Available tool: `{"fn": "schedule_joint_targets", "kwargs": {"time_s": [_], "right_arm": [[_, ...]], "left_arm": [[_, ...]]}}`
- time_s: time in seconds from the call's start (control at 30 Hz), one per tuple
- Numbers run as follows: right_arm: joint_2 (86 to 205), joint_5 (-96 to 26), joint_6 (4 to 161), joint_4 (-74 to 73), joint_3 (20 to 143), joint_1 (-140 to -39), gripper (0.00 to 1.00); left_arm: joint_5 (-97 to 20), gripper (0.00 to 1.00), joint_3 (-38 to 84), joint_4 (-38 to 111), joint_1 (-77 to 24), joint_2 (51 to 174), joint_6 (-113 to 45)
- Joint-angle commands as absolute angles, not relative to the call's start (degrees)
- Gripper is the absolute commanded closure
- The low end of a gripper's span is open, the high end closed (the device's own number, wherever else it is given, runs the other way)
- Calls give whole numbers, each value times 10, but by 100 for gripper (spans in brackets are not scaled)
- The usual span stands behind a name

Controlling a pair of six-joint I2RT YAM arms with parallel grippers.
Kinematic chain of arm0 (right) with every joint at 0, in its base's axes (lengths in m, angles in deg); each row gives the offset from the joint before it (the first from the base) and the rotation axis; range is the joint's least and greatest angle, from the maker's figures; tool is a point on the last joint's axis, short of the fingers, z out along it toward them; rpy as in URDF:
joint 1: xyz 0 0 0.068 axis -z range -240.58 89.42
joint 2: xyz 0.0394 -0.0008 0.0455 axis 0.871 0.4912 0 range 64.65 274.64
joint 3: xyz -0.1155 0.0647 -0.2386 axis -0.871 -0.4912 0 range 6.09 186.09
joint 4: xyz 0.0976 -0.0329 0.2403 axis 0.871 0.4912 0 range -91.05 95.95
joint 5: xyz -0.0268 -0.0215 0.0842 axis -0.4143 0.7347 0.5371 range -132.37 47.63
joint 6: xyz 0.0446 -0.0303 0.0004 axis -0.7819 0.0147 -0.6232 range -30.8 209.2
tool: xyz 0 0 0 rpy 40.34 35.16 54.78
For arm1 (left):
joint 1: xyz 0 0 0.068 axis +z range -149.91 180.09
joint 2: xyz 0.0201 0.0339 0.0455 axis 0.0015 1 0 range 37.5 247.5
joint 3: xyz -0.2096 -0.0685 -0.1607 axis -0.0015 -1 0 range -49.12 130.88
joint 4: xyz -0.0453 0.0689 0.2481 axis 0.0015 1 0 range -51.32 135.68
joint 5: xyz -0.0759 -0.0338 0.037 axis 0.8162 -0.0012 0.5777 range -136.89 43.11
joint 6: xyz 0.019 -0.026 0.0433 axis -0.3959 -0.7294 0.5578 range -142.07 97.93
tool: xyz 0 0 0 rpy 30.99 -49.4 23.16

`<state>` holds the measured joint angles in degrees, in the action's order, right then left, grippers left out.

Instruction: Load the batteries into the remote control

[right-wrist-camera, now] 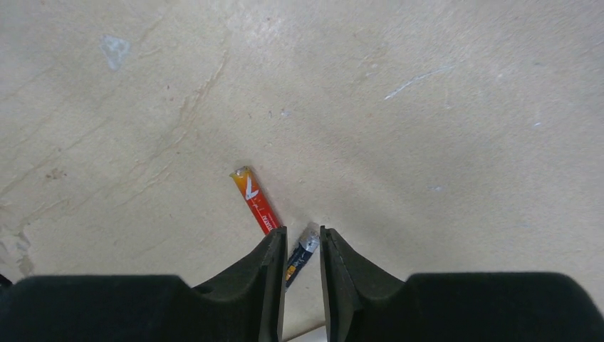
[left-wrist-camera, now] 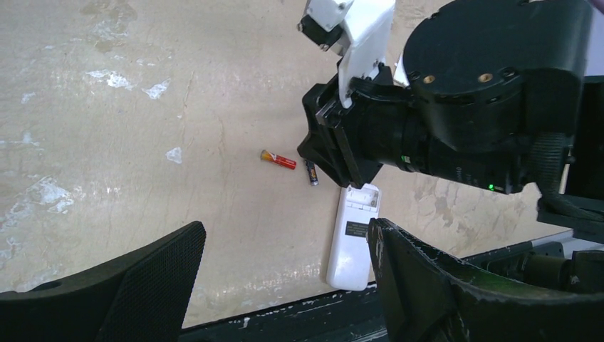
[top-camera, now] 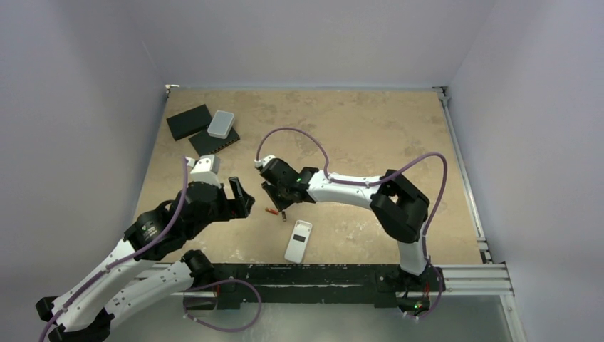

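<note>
The white remote control (top-camera: 298, 241) lies back up near the table's front edge, its battery compartment open at the far end (left-wrist-camera: 362, 196). The reddish-orange battery (right-wrist-camera: 255, 199) and the dark battery (right-wrist-camera: 301, 255) lie on the table just beyond it. My right gripper (right-wrist-camera: 302, 239) is low over the table, its jaws a narrow gap apart and straddling the dark battery, which lies slanted between them with room on the right side. My left gripper (left-wrist-camera: 285, 231) is wide open and empty, held to the left of the batteries (top-camera: 271, 212).
Two flat black slabs (top-camera: 189, 121) and a light grey rounded box (top-camera: 221, 123) sit at the far left of the table. A black rail (top-camera: 320, 274) runs along the front edge just in front of the remote.
</note>
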<state>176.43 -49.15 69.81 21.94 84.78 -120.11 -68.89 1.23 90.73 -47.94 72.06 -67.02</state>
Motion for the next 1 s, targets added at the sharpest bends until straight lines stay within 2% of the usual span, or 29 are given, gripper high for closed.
{"fn": "schedule_joint_targets", "kwargs": {"time_s": [0.0,0.2,0.4,0.97], "right_arm": [[1728,-522,718,231,882,-1201,68],[1736,-468,743,218,883,-1202,66],[1750,-434,773,202,865,-1202,59],[1790,-395,819,190,861,-1203,57]], "left_arm": [[-704,15,16,912,-479,714,-675],[-709,15,17,913,-478,708,-678],[-708,14,15,909,-478,700,-676],[-708,14,13,906,-479,705,-673]]}}
